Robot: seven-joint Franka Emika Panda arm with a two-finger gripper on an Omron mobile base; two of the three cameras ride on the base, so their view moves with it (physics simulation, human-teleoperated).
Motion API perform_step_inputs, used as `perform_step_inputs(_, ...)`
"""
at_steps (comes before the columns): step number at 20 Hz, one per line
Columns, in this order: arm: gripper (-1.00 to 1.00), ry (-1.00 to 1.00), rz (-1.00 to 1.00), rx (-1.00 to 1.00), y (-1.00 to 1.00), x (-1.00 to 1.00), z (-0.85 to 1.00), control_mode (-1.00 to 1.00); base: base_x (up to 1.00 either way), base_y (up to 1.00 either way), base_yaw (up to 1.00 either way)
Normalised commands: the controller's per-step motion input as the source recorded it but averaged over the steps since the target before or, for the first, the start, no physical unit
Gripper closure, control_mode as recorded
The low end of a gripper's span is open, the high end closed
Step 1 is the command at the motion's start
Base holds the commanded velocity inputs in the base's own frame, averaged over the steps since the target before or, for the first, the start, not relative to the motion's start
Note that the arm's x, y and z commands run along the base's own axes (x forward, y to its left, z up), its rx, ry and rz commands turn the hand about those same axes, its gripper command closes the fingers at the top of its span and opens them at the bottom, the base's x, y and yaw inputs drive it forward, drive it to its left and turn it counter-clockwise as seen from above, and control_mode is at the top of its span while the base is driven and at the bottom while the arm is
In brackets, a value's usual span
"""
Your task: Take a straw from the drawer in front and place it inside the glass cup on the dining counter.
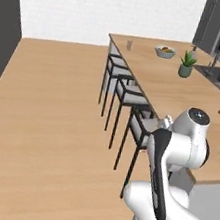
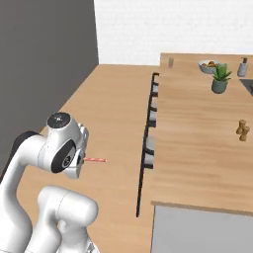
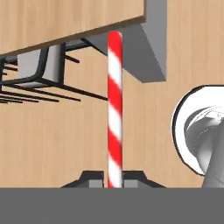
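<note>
Hand view: my hand (image 3: pixel 114 183) pinches the straw (image 3: pixel 115 105) between both fingertips, arm folded close, straw jutting level toward the tabletop (image 2: pixel 197 143).

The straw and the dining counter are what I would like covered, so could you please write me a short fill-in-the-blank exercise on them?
1. The gripper is shut on the ____.
2. The straw is striped red and ____.
3. The glass cup stands on the dining counter near its far ____.
4. Along the counter's side stand black ____.

Missing words: straw; white; corner; stools
</note>
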Motion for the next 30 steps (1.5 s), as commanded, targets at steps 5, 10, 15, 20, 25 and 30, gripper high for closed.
perform_step_inputs(5, 1.0, 0.0, 0.0, 0.0, 0.0, 0.0, 0.0, 1.0, 1.0, 1.0, -0.44)
perform_step_inputs(10, 1.0, 0.0, 0.0, 0.0, 0.0, 0.0, 0.0, 1.0, 1.0, 1.0, -0.46)
perform_step_inputs(15, 1.0, 0.0, 0.0, 0.0, 0.0, 0.0, 0.0, 1.0, 1.0, 1.0, -0.49)
perform_step_inputs(20, 1.0, 0.0, 0.0, 0.0, 0.0, 0.0, 0.0, 1.0, 1.0, 1.0, -0.48)
perform_step_inputs(25, 1.0, 0.0, 0.0, 0.0, 0.0, 0.0, 0.0, 1.0, 1.0, 1.0, -0.44)
perform_step_inputs(30, 1.0, 0.0, 0.0, 0.0, 0.0, 0.0, 0.0, 1.0, 1.0, 1.0, -0.41)
